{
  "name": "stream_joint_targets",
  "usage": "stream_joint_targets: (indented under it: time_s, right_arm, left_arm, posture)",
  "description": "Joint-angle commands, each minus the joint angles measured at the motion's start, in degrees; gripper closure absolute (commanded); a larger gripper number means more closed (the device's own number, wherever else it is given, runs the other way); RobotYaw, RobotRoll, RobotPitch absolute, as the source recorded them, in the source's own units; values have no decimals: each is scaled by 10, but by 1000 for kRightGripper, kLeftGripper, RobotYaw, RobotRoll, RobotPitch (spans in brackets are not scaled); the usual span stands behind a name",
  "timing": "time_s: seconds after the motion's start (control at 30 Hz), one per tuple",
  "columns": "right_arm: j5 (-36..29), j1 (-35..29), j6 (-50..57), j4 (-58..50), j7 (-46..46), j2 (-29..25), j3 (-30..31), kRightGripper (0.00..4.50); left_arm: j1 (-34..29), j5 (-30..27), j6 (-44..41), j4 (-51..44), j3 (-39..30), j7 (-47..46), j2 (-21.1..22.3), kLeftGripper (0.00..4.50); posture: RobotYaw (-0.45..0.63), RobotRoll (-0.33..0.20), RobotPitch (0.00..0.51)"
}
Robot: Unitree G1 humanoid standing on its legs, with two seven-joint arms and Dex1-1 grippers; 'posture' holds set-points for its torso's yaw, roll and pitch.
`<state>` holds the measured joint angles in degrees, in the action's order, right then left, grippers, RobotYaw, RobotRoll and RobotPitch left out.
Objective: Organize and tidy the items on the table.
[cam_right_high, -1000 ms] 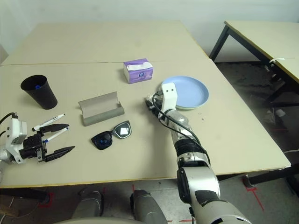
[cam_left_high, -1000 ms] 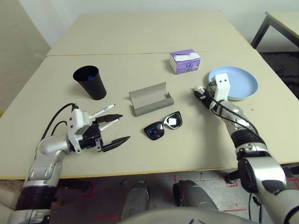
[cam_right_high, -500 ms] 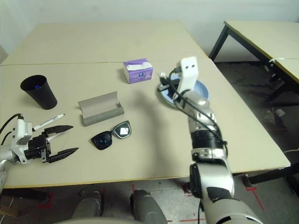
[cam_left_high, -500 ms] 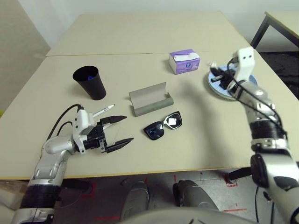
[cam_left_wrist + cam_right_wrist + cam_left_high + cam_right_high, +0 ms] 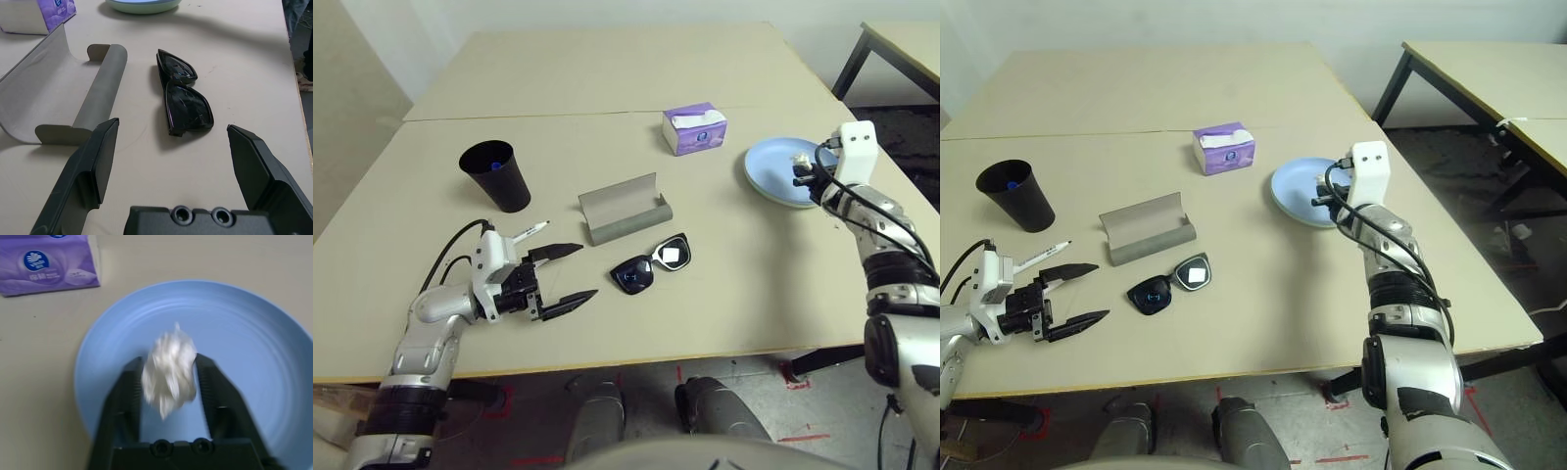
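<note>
At the right of the left eye view, the right gripper [image 5: 171, 361] is over the light-blue plate [image 5: 234, 328], its jaws parted with the white paper wad [image 5: 170, 369] between them; whether the wad touches the plate I cannot tell. The light-green plate [image 5: 791, 204] sits under the blue one. At lower left, the left gripper [image 5: 589, 269] has its jaws wide open and empty, beside the black sunglasses [image 5: 651, 264] near the centre. Just above these lies the opened grey glasses case [image 5: 626, 211]. The purple tissue box [image 5: 695, 129] stands upper right of centre, the black cup [image 5: 497, 178] upper left, and a white marker [image 5: 530, 232] lies below the cup on the beige table [image 5: 705, 304]
</note>
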<state>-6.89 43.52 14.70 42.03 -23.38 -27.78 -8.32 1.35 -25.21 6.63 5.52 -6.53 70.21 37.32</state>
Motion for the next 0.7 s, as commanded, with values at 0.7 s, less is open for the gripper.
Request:
stream_joint_targets:
  time_s: [0.7]
  right_arm:
    - [-190,-202,470,-687,-81,-178,-50,31]
  left_arm:
    - [17,-5,16,44,-6,49,21,0]
  posture:
    - [-141,0,110]
